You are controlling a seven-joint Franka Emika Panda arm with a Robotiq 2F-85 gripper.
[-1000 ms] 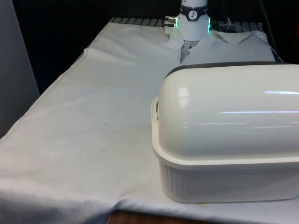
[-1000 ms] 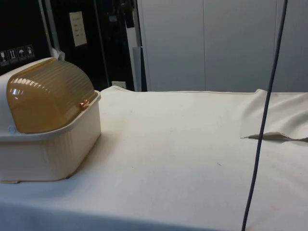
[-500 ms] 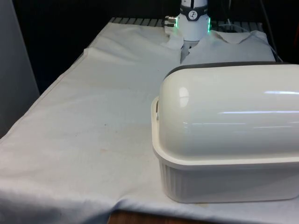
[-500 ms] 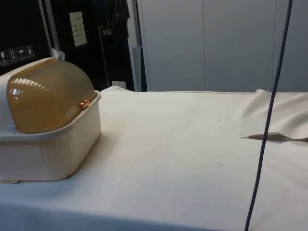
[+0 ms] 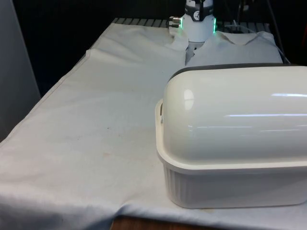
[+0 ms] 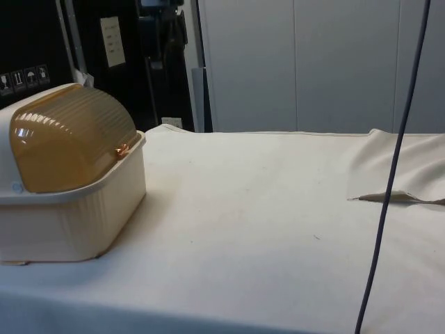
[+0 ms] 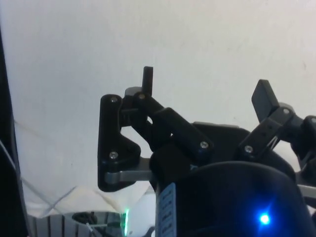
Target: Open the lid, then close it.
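one bread box [image 5: 230,143], one amber lid [image 6: 69,139], one pincer [image 7: 207,94]

Bread box [image 5: 235,158] sits on the surface [image 5: 96,129], near end, at the front view's right; its back faces the front camera. Side view: box [image 6: 69,181] at the far left of the cloth, domed lid [image 6: 69,136] down on the base, lid handle [image 6: 122,149] on the side facing the bare stretch of cloth. A cable [image 6: 389,181] hangs in front of the surface near that view's right edge. Cabinets [image 6: 313,62] stand behind the surface. Wrist view: pincer [image 7: 207,94] above bare cloth [image 7: 197,39], fingers [image 7: 147,79] spread apart, nothing between them.
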